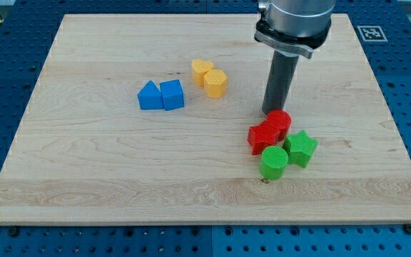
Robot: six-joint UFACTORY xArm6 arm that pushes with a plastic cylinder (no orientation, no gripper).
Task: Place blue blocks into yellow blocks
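Two blue blocks sit side by side left of the board's middle: a blue triangle (148, 96) and a blue cube-like block (172, 94) touching it. Two yellow blocks lie just up and to the right of them: a yellow heart (201, 71) and a yellow hexagon (216, 83), touching each other. My tip (272, 112) stands to the right of the yellow blocks, right at the top edge of the red blocks. It is well apart from the blue blocks.
A red cylinder (279, 123) and a red star-like block (262, 137) lie just below my tip. A green cylinder (274, 162) and a green star (301, 148) sit below them. The wooden board (84, 178) lies on a blue pegboard table.
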